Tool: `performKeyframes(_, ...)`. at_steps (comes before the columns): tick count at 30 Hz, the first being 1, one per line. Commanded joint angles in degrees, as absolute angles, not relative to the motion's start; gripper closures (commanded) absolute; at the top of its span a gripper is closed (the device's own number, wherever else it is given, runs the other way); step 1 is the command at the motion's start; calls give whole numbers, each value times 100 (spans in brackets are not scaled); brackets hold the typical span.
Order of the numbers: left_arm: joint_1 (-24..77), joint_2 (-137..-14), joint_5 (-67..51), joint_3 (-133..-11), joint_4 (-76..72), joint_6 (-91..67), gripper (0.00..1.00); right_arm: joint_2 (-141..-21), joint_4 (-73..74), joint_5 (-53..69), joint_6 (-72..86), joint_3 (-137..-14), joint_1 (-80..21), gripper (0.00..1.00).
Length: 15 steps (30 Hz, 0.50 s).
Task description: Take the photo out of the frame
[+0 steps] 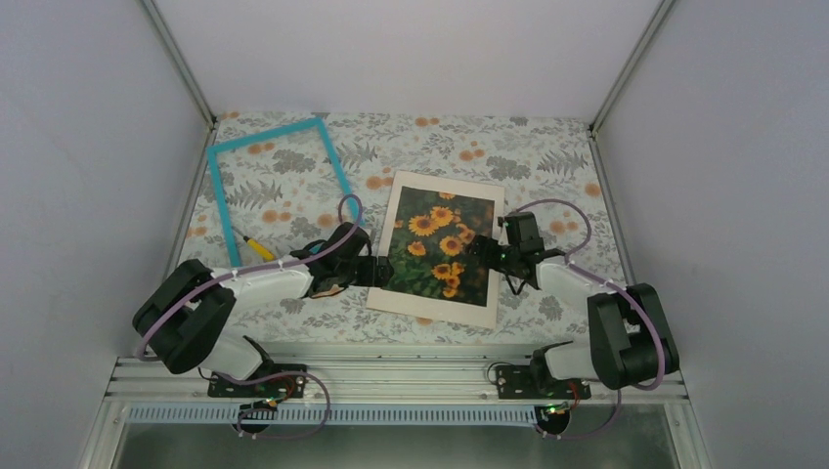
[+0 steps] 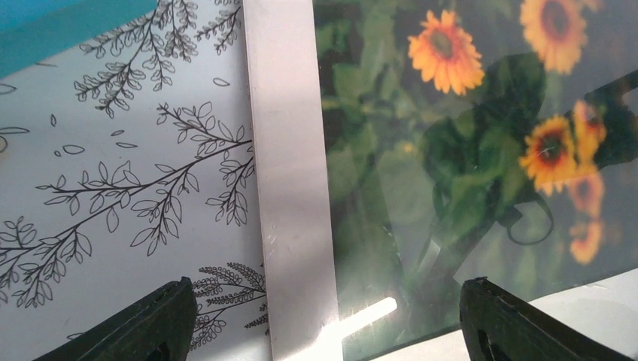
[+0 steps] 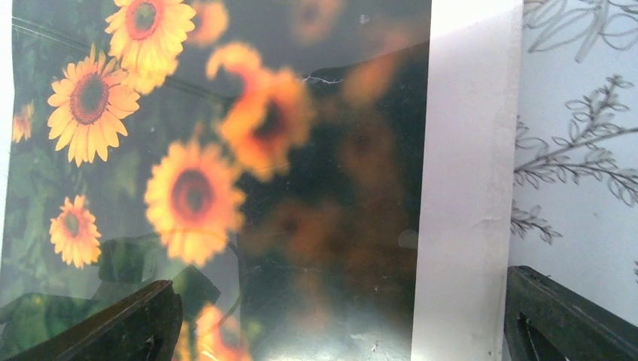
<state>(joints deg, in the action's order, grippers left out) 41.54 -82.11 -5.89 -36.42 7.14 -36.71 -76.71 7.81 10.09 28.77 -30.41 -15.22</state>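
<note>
The photo [image 1: 440,244] of orange sunflowers lies flat mid-table inside a cream-white mat [image 1: 447,185]. Its surface is glossy and throws reflections. The turquoise frame [image 1: 264,134] lies apart at the back left, with only tablecloth showing through it. My left gripper [image 1: 381,271] is open over the mat's left side. In the left wrist view it [image 2: 323,301] straddles the mat strip [image 2: 290,188] and the photo [image 2: 466,150], with a frame corner [image 2: 60,30] at top left. My right gripper [image 1: 489,256] is open at the right side, spanning photo [image 3: 226,188] and mat [image 3: 466,188]; nothing is held.
A yellow-handled screwdriver [image 1: 256,247] lies by the frame's near left end. A floral cloth [image 1: 547,166] covers the table. White walls close in left, right and behind. A metal rail [image 1: 391,376] runs along the near edge.
</note>
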Motion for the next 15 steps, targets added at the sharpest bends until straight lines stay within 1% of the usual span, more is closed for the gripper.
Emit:
performKeyframes(1,4197,-8376,-607,-3750,488,-3807,13,-7869,564,1277,2828,-3341,-1480,5)
performKeyframes(15,4453,-8473,-505,-3983,607,-3828,13,-7896,575,1491,2646,-3496,-1481,5)
